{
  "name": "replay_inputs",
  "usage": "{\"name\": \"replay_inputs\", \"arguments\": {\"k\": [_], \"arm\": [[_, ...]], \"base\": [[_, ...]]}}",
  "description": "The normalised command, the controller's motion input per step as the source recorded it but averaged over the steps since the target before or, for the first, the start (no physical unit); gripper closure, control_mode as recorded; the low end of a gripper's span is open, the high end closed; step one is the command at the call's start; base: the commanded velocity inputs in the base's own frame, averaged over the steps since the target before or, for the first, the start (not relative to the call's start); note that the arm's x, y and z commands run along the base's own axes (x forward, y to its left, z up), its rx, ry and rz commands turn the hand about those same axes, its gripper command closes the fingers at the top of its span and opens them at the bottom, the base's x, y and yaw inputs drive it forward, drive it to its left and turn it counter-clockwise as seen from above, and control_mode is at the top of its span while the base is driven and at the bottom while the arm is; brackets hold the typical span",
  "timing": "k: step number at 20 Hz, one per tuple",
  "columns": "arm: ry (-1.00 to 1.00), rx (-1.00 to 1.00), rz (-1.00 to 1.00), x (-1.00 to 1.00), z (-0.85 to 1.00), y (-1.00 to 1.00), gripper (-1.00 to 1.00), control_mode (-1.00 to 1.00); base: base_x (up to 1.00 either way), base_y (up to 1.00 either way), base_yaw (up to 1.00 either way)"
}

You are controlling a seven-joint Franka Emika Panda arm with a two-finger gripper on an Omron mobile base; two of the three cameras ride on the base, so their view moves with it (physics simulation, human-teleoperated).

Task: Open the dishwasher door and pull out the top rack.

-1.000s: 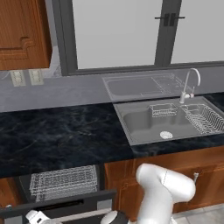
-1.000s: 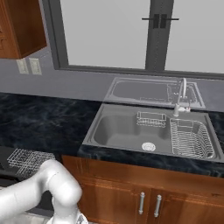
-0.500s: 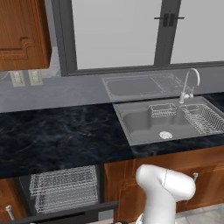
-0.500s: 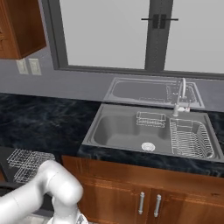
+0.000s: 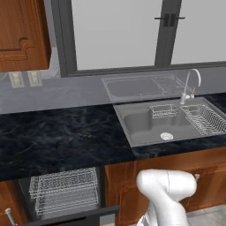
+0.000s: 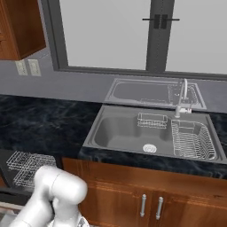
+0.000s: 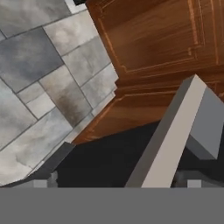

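1. While the arm is bending low in front of the cabinets, the top rack is sitting inside the opening under the black marble counter, to the left of the sink.
2. In the right base view, the same wire basket is showing at the left edge, below the counter and beside the white arm.
3. The dishwasher door is lying swung down below the rack, its dark edge running across the bottom of the left base view.
4. In the hand view, a grey slab edge, possibly the door, is crossing in front of a reddish-brown cabinet door and a tiled floor.
5. The gripper's finger tips are barely peeking up at the far sides of the hand view; they are standing wide apart and holding nothing.
6. A wire dish drainer is resting in the right side of the sink, next to the faucet.
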Motion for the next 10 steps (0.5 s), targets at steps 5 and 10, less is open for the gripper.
{"name": "replay_inputs", "arguments": {"k": [5, 10], "arm": [[0.54, 0.01, -0.16, -1.00, 0.78, 0.00, -1.00, -1.00], [0.48, 0.00, -0.10, -1.00, 0.39, 0.00, -1.00, -1.00]], "base": [[0.00, 0.00, 0.00], [0.00, 0.00, 0.00]]}}
